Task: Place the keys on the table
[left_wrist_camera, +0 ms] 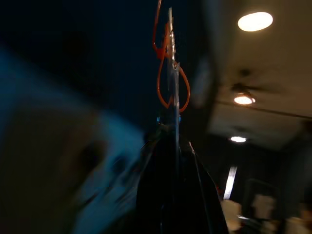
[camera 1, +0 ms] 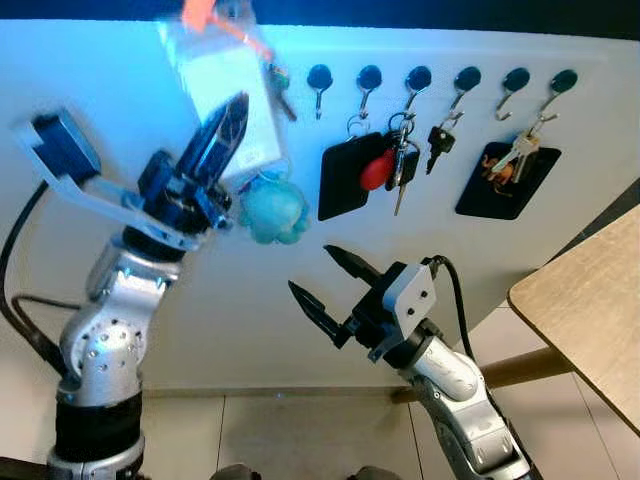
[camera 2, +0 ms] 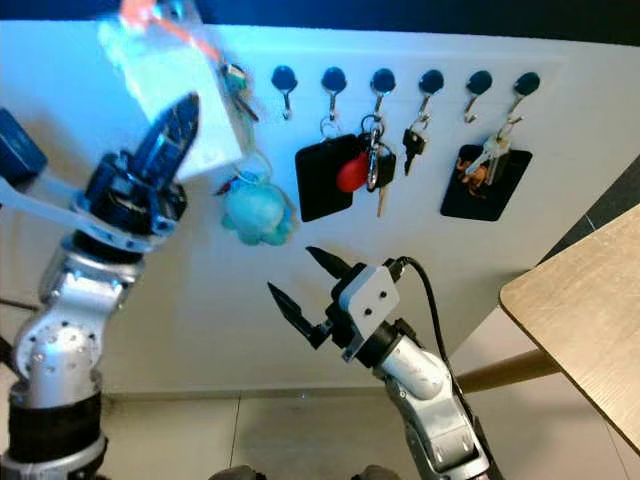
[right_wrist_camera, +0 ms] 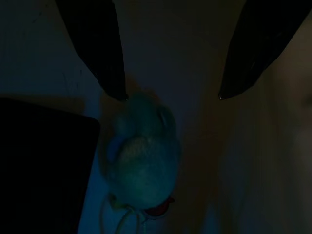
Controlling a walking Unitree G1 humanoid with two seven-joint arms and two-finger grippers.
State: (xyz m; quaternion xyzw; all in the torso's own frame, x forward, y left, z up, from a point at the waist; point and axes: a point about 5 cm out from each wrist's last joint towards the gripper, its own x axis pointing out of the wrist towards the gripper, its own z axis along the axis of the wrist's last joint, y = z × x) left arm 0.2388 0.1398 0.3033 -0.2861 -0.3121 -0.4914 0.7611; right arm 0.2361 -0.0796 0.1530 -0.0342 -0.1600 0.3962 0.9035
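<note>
White wall (camera 1: 250, 330) with a row of black hooks (camera 1: 418, 77); tiled floor (camera 1: 300, 435) below, wooden table (camera 1: 590, 300) at the robot's right. Left gripper (camera 1: 228, 125) raised, fingers pinched on a clear card holder (camera 1: 225, 80) with an orange loop (camera 1: 205, 15); the keys (camera 1: 278, 85) and a teal plush charm (camera 1: 272, 210) hang from it near the wall. Right gripper (camera 1: 322, 282) below, fingers spread wide, holding nothing. Left wrist view adds ceiling lights (left_wrist_camera: 255, 21); right wrist view shows the plush between its fingertips (right_wrist_camera: 114, 73). No legible writing.

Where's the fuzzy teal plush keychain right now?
The fuzzy teal plush keychain hangs against the white wall, just right of the raised left gripper and left of the black card holder.
</note>
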